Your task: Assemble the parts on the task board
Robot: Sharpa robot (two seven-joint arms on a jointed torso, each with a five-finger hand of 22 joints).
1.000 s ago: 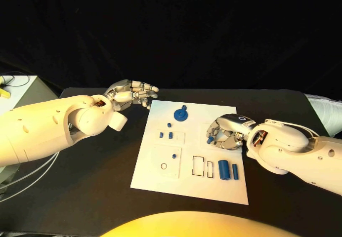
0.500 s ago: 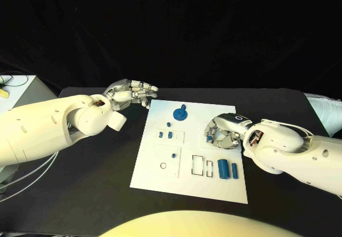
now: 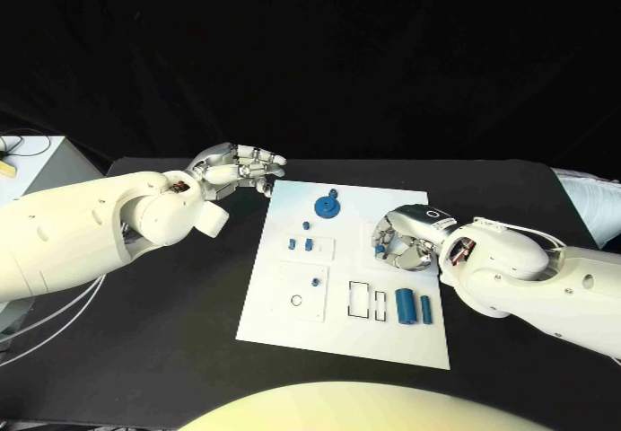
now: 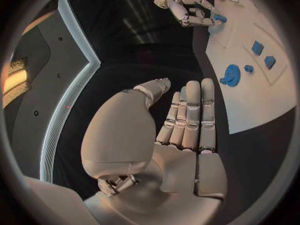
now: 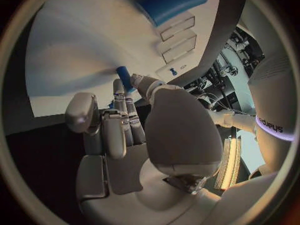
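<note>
The white task board [image 3: 339,332] lies mid-table. On it are a blue round gear [image 3: 328,209], two small blue blocks [image 3: 301,244] and two blue cylinders [image 3: 415,308] near the right edge. My right hand [image 3: 404,241] hovers over the board's right side and pinches a small blue peg [image 5: 124,78] between thumb and fingertips, its end close to the board [image 5: 69,50]. The left wrist view shows the same hand [image 4: 190,11] with the peg [image 4: 219,18]. My left hand [image 3: 240,168] is off the board's far left corner, fingers partly curled and holding nothing [image 4: 187,120].
Empty rectangular slots [image 3: 369,301] sit beside the cylinders, and a small ring [image 3: 299,302] marks the square panel at the board's left. Black table [image 3: 155,359] surrounds the board. A white box [image 3: 32,166] stands at the far left.
My right hand has edged slightly left over the board with the blue peg. The left hand has stayed almost still.
</note>
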